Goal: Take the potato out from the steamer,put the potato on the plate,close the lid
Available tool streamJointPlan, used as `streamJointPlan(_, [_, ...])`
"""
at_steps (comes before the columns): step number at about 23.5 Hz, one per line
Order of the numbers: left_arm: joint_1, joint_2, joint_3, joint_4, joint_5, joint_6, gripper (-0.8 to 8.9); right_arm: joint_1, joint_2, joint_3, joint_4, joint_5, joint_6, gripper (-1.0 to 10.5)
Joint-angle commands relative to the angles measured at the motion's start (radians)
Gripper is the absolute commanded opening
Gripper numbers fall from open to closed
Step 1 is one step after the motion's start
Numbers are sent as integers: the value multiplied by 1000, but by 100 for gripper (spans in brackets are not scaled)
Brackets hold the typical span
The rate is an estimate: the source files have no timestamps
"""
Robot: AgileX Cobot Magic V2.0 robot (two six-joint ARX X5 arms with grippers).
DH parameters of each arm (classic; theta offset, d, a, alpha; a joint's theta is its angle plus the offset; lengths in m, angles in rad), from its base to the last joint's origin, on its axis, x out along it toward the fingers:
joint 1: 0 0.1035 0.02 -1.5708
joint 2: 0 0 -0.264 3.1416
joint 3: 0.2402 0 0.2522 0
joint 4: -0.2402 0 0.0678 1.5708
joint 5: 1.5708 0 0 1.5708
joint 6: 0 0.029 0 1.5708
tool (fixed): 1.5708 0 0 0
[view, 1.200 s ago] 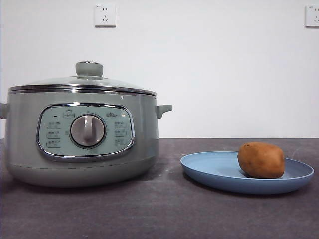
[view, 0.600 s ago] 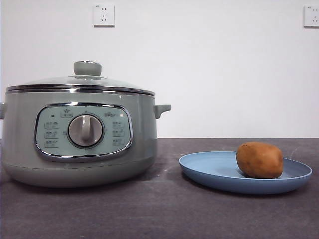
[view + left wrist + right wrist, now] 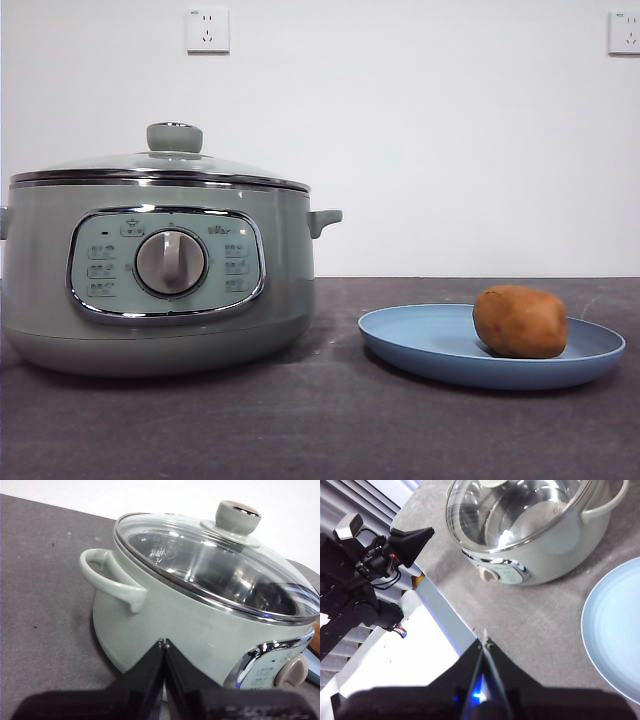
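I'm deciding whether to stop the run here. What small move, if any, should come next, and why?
Probably none beyond keeping both arms back: the potato lies on the plate, the lid sits on the steamer, and both grippers, left and right, are shut and empty.

A dark grey worktop (image 3: 300,420) fills the foreground beneath a plain white wall (image 3: 450,150). Two white wall sockets are mounted high up: one (image 3: 207,29) at eleven o'clock, the other (image 3: 624,32) at two o'clock, cut by the frame edge.
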Motion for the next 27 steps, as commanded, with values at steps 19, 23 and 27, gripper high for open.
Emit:
streamJointPlan(19, [3, -2, -14, 5, -1, -2, -3, -374, -838, -1023, 981, 439, 106, -2])
streamJointPlan(23, [3, -2, -14, 5, -1, -2, -3, -373, -916, -1127, 994, 440, 151, -2])
streamJointPlan(27, [3, -2, -14, 5, -1, -2, -3, -372, -976, -1182, 970, 440, 187, -2])
